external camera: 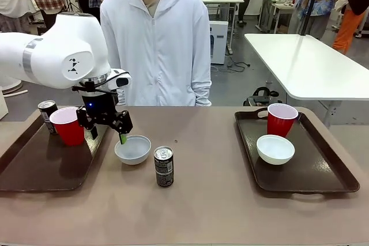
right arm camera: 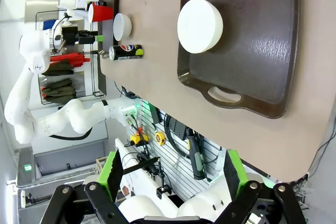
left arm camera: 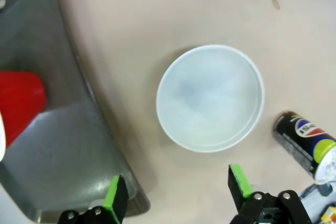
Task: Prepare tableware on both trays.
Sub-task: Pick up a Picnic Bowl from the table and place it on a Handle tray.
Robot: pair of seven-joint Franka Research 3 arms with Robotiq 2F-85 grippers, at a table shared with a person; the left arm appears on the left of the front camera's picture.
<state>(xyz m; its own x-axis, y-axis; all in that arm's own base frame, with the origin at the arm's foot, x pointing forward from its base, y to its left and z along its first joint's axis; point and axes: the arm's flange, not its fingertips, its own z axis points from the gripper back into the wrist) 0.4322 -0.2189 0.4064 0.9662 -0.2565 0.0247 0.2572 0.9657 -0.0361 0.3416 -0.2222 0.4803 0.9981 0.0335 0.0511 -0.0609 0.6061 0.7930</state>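
left tray (external camera: 40,168) — dark brown plastic, raised rim: glossy red cup (external camera: 68,125), slim black can (external camera: 47,110). bare table (external camera: 219,205): round white bowl (external camera: 132,149); second can (external camera: 164,166), silver top, red-white-blue roundel, print unreadable. right tray (external camera: 323,171): second cup (external camera: 282,119), second bowl (external camera: 275,148). left gripper (external camera: 108,135) over the table bowl, jaws wide, empty; right gripper (right arm camera: 172,177) wide, empty.

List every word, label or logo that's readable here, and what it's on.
No text reads clearly.
Can on the table: white print, too small; a round red, white and blue emblem, no legible words.
Can on the left tray: blurred.
Left arm: small black emblem, no letters.
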